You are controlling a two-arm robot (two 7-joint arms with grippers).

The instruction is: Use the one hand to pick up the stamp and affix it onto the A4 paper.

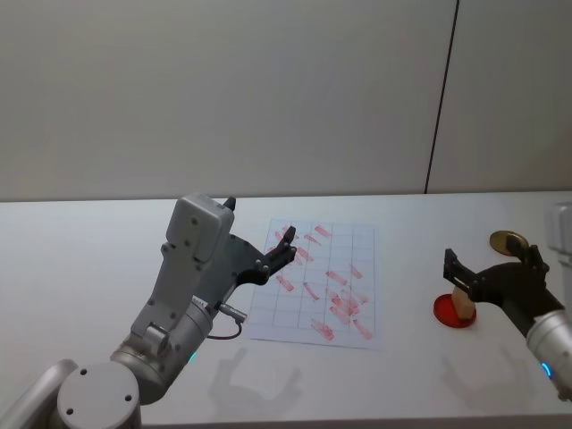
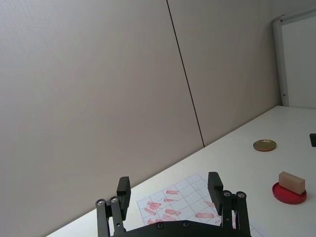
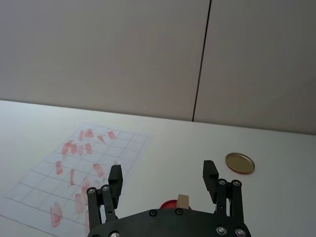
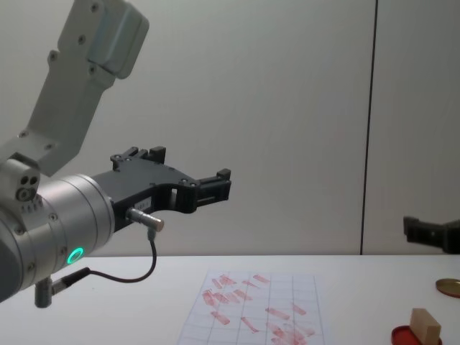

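The stamp (image 1: pixel 462 304) is a small tan wooden block standing on a flat red disc (image 1: pixel 454 314) at the right of the table. My right gripper (image 1: pixel 493 261) hovers open well above the table, with its fingers spread wider than the block. In the right wrist view the stamp (image 3: pixel 183 201) shows low between the open fingers of the right gripper (image 3: pixel 163 175). The A4 paper (image 1: pixel 317 281) lies flat at the table's middle, gridded and covered with red marks. My left gripper (image 1: pixel 284 246) is open and held in the air over the paper's left edge, holding nothing.
A gold round disc (image 1: pixel 508 239) lies on the table behind the red disc, near the right gripper. The white table (image 1: pixel 89 259) runs wide to the left. A plain wall stands close behind the table's far edge.
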